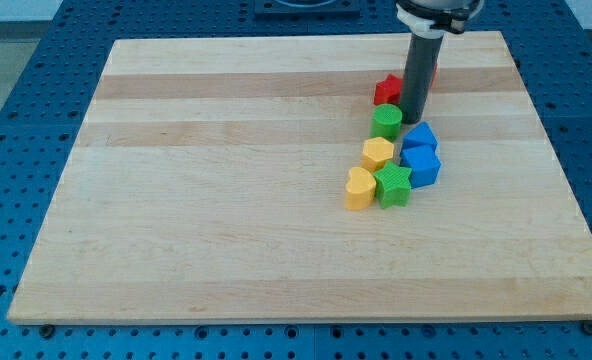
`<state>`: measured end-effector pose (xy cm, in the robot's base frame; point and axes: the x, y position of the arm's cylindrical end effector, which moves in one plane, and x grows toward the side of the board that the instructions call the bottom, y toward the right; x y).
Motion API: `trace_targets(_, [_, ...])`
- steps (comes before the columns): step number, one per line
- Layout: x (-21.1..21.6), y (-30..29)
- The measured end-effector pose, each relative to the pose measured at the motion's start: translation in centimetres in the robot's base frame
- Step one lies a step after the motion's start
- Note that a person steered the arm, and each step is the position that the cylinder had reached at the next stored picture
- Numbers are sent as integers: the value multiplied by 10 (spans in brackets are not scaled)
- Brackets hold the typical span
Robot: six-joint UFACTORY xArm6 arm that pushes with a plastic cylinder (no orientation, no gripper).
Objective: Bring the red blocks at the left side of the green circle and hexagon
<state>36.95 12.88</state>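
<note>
A red star-shaped block (pixel 386 90) lies near the view's top right, just left of my rod. A sliver of a second red block (pixel 436 72) shows on the rod's right side, mostly hidden. A green circle (pixel 386 121) sits right below the red star. A yellow hexagon (pixel 378 153) sits below the green circle. My tip (pixel 413 121) rests on the board just right of the green circle, between it and a blue block, and below and right of the red star.
Two blue blocks (pixel 420 136) (pixel 423 166) sit right of the yellow hexagon. A green star (pixel 393 185) and a yellow heart (pixel 359 188) lie below it. The wooden board (pixel 226 200) rests on a blue perforated table.
</note>
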Motion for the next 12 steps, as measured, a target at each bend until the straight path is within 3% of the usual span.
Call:
trace_targets(2, [8, 0])
trace_targets(5, [-60, 49])
trace_targets(9, [-59, -17])
trace_targets(12, [-33, -52])
